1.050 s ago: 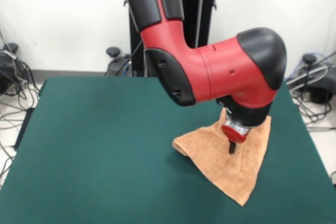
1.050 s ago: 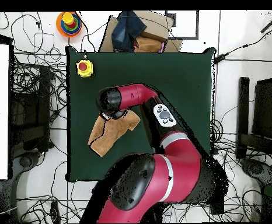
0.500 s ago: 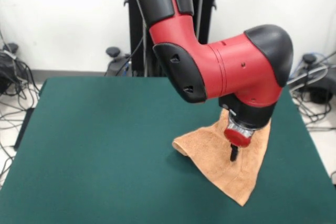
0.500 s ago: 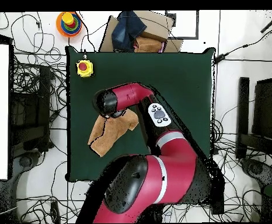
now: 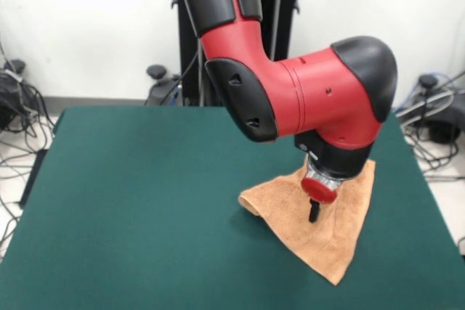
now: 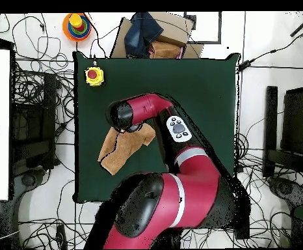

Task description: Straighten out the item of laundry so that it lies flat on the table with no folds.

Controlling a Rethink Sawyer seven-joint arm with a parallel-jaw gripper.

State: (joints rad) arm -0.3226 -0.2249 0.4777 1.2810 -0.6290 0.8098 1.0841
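The item of laundry [image 5: 320, 241] is an orange-tan towel lying crumpled on the right half of the green table [image 5: 145, 201]. It forms a rough triangle, with a raised fold at its left and a corner pointing to the near edge. My gripper [image 5: 314, 213] hangs under the red and black wrist over the towel's middle. Its black fingers are shut into one narrow tip, at or just above the cloth, holding nothing I can see. In the overhead view the towel [image 6: 117, 155] lies at the table's [image 6: 199, 91] left side and the wrist [image 6: 123, 114] hides the gripper.
A red button on a yellow box [image 6: 93, 76] sits at one table corner. Beyond the table's edge are a cardboard box with cloth [image 6: 155, 38] and a ring-stack toy [image 6: 77, 26]. Cables cover the floor all round.
The gripper's tip dipped slightly, then shifted a little left over the towel. The towel's shape is unchanged.
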